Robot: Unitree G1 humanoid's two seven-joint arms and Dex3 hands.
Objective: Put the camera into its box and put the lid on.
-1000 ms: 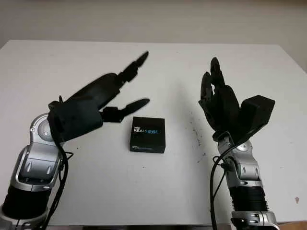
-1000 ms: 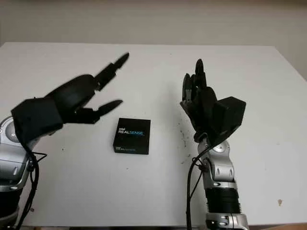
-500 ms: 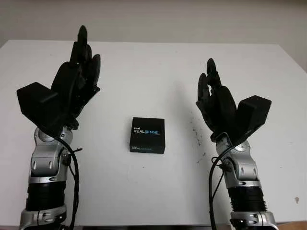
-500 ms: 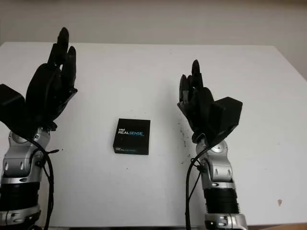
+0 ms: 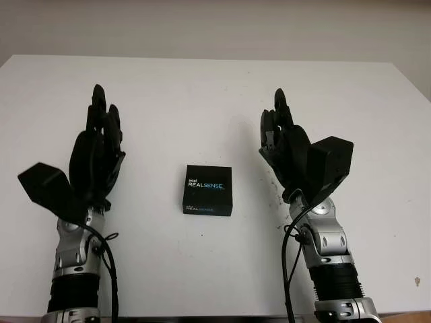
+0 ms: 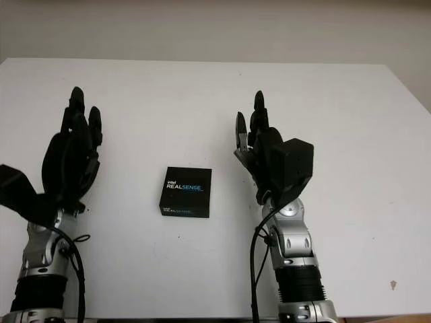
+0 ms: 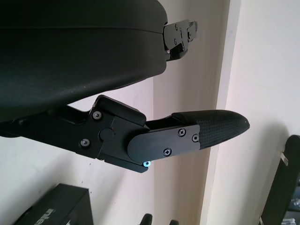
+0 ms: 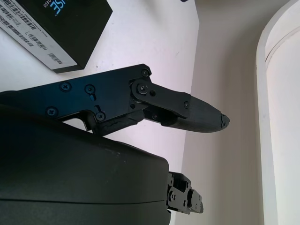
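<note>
The closed black box (image 5: pixel 207 190), sat mid-counter (image 5: pixel 215 87) between the empty, open left hand (image 5: pixel 96 151) and right hand (image 5: pixel 286 145), looks light, rigid and slick, so it's probably best pinched by opposite side edges.

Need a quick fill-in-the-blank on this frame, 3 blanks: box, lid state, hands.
1. The black box lies on the white table ____ the two robot hands.
2. Its lid is ____.
3. The left robot hand and the right robot hand each hold ____.

Missing words: between; on; nothing
</note>
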